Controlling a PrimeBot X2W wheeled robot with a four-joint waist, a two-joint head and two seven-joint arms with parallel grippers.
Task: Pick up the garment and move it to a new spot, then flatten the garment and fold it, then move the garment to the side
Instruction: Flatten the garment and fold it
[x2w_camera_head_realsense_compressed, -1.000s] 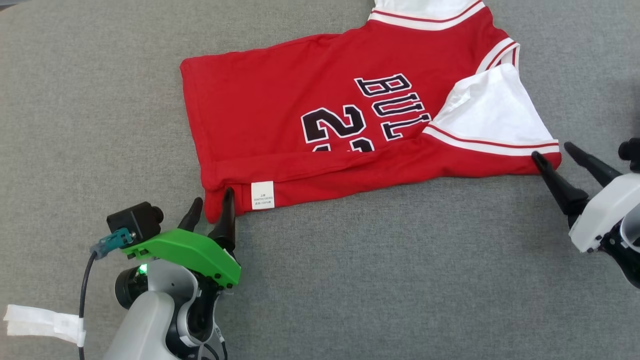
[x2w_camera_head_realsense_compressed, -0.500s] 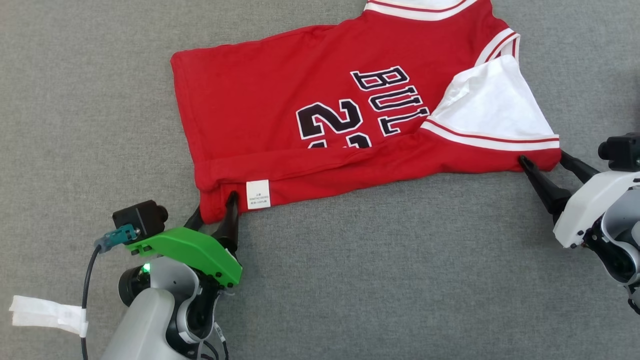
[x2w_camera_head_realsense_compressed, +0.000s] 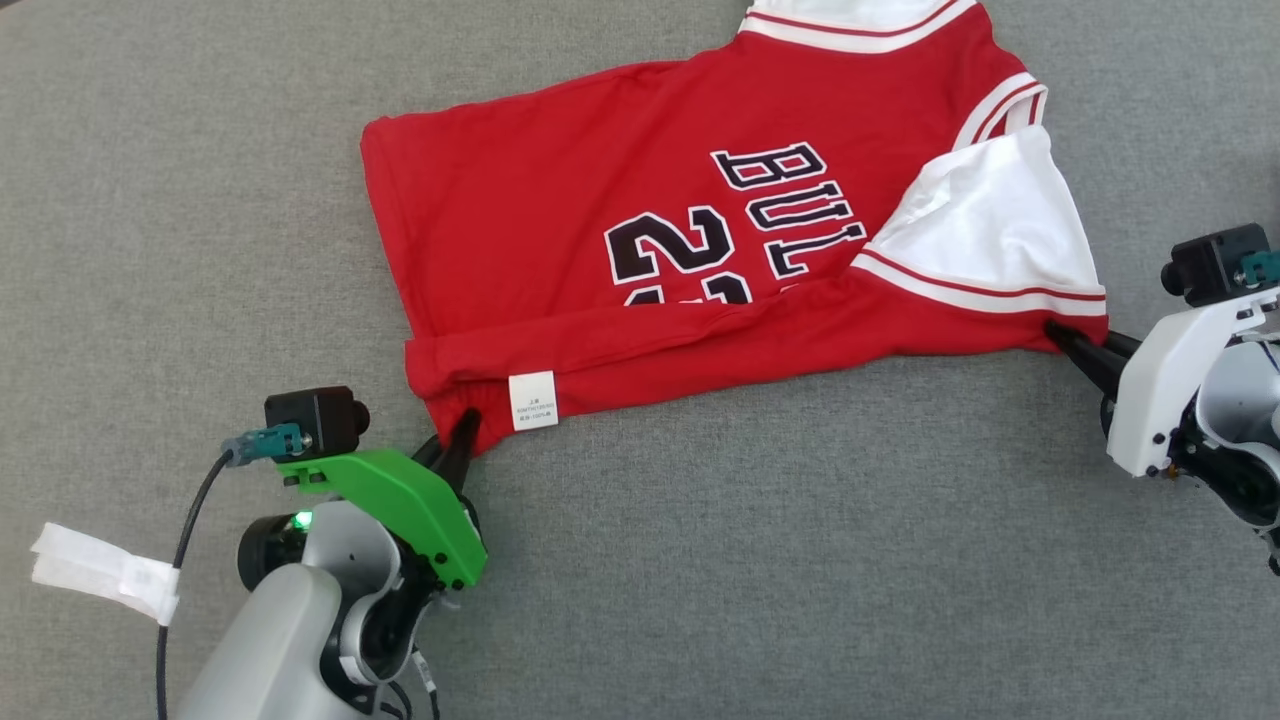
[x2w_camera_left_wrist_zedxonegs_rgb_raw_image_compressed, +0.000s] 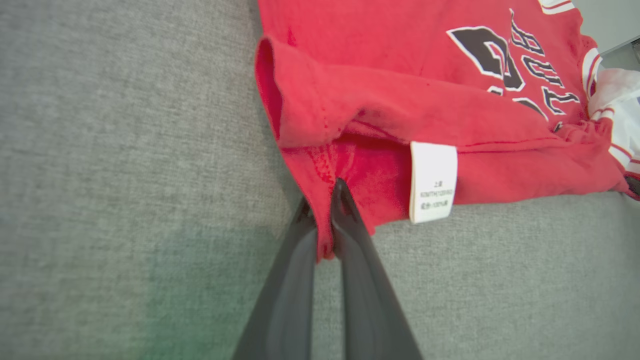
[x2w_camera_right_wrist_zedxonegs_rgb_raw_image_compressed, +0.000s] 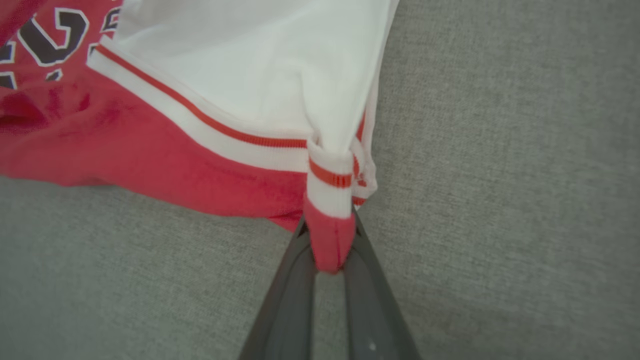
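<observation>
The garment (x2w_camera_head_realsense_compressed: 620, 200) is a red jersey with black lettering and white striped sleeves, lying half-folded on the grey surface. My left gripper (x2w_camera_head_realsense_compressed: 455, 440) is shut on its near left hem corner, next to a white care label (x2w_camera_head_realsense_compressed: 532, 400). In the left wrist view the red cloth (x2w_camera_left_wrist_zedxonegs_rgb_raw_image_compressed: 360, 110) is pinched between the fingers of the left gripper (x2w_camera_left_wrist_zedxonegs_rgb_raw_image_compressed: 324, 210). My right gripper (x2w_camera_head_realsense_compressed: 1068, 345) is shut on the near right corner, below the white sleeve (x2w_camera_head_realsense_compressed: 990, 220). The right wrist view shows that gripper (x2w_camera_right_wrist_zedxonegs_rgb_raw_image_compressed: 329, 235) clamping a bunched red and white striped edge of the garment (x2w_camera_right_wrist_zedxonegs_rgb_raw_image_compressed: 150, 150).
Grey fabric surface (x2w_camera_head_realsense_compressed: 760, 560) stretches all around the jersey. A white tape tag (x2w_camera_head_realsense_compressed: 100, 575) hangs on the cable by my left arm at the lower left. The jersey's top edge runs out of the head view.
Both grippers lowered onto the jersey's near corners and shut on them. The near edge still lies loose between them. The head camera shifted slightly.
</observation>
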